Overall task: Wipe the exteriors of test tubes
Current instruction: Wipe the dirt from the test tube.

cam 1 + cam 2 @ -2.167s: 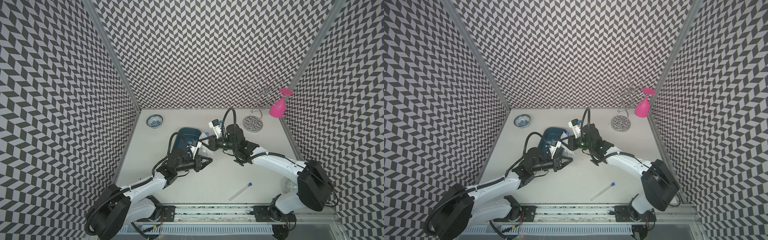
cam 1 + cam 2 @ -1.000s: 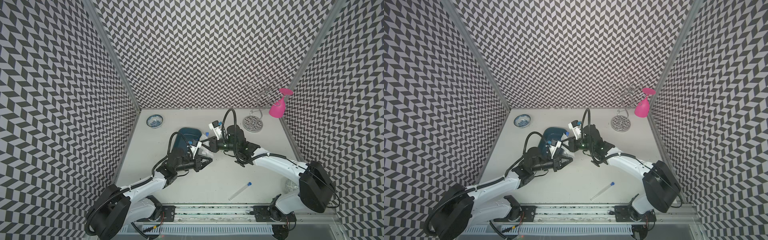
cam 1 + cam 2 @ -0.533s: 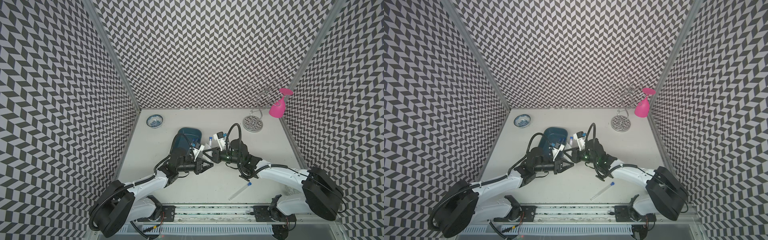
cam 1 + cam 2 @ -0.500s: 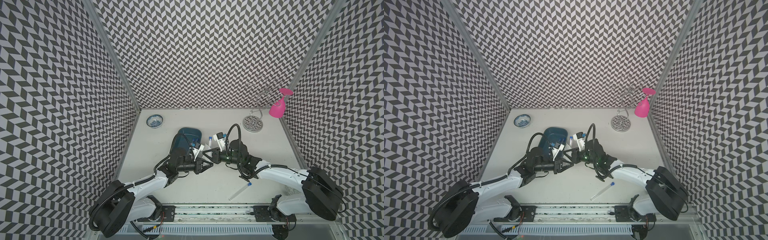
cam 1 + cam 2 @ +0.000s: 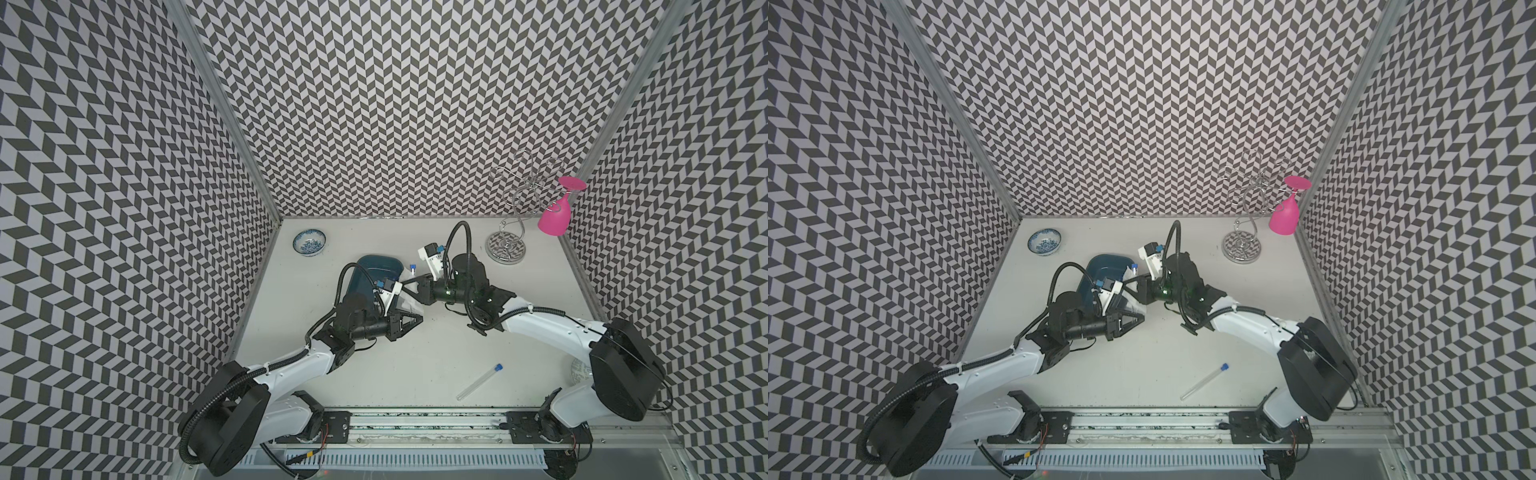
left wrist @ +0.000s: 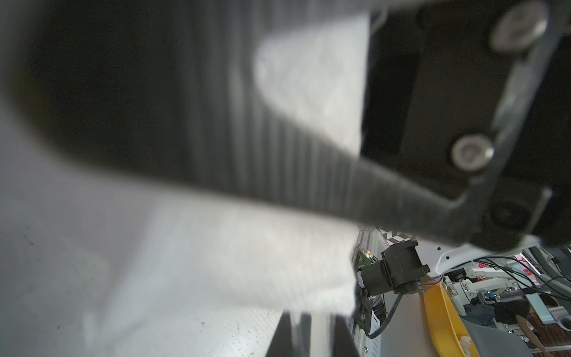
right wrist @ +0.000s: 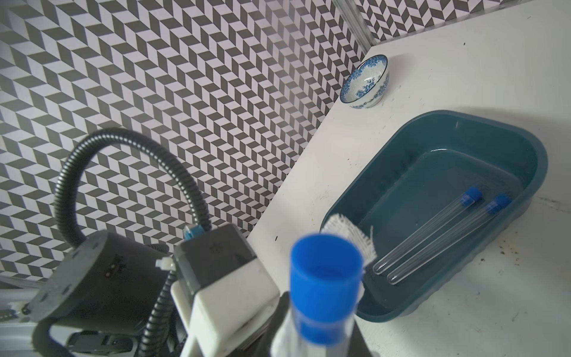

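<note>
Now the test tube [image 7: 327, 272] is in the right hand [image 5: 415, 286], which is clamped on its clear body below the blue cap. The cap end points toward the back. The wipe [image 5: 405, 306] lies against this tube. The left hand [image 5: 417, 331] is closed together, and the wipe seems to be pinched in it. Two more tubes [image 7: 432, 235] lie side by side in the blue tub [image 7: 509, 136], just beside the hands. A fourth tube [image 5: 478, 382] lies alone on the surface [image 5: 374, 374] near the front rail. A small bowl [image 5: 309, 242] and a wire rack [image 5: 508, 249] with a pink glass [image 5: 555, 218] stand at the back, well apart.

I judge that the wiping of this tube is under way. The tube is smooth and perhaps wet, so it can slip or turn in the right hand if the wipe is pulled too hard. The thin wipe can also slide out of the closed fingers. Because the hands are so near, they can bump each other or push the tub.

Compared with half a second ago, the right hand is farther back, next to the tub. The lone tube has not moved.
</note>
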Available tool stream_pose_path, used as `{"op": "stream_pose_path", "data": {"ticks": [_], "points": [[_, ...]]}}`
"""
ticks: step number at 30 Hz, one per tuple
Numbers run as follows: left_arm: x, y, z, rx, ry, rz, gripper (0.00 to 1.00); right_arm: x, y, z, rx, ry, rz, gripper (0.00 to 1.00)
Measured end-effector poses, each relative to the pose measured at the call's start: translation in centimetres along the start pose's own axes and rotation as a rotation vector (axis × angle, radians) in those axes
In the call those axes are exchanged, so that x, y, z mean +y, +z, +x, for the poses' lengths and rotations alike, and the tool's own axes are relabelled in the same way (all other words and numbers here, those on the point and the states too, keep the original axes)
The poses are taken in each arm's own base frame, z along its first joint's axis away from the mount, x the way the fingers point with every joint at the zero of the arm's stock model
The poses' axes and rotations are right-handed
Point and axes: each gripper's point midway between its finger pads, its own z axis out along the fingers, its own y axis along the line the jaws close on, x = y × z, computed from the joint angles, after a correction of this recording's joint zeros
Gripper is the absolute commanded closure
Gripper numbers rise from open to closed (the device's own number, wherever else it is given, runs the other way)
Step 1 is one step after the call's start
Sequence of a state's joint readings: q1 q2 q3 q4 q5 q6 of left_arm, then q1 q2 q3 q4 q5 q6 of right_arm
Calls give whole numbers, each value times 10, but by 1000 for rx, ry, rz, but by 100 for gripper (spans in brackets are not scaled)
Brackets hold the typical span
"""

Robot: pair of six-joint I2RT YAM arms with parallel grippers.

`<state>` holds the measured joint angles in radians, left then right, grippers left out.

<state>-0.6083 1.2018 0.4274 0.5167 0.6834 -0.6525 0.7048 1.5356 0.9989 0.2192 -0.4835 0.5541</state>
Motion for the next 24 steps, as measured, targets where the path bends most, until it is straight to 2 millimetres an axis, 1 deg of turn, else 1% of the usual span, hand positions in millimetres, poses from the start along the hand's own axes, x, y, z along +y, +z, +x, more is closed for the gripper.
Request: {"op": "stream_pose_path", "data": {"ticks": [3, 6, 8, 14, 15, 17, 18, 19, 21, 24], "points": [[-2, -1, -3, -10, 8, 1, 87, 2, 0, -6, 1, -12, -9, 79], [-2, -1, -2, -9, 6, 1, 87, 3, 0, -5, 3, -13, -20, 79], [-1, -1, 0, 0, -2, -5, 87, 1, -1, 0, -1, -7, -24, 79], [1, 0, 16, 63, -33, -9, 87, 2, -7, 29, -25, 43, -28, 79], [0, 0, 18, 69, -35, -6, 87, 3, -9, 37, -30, 53, -29, 79], [0, 0, 18, 69, -37, -3, 87, 6, -10, 58, -8, 69, -38, 79], [0, 0, 16, 61, -34, -5, 87, 6, -10, 71, 18, 79, -39, 79], [1, 0, 19, 71, -45, -7, 87, 6, -9, 80, 26, 86, -37, 79], [4, 0, 23, 85, -56, -16, 87, 5, -9, 86, 37, 95, -32, 79], [4, 0, 21, 78, -51, -15, 87, 5, -8, 81, 37, 85, -21, 79]]}}
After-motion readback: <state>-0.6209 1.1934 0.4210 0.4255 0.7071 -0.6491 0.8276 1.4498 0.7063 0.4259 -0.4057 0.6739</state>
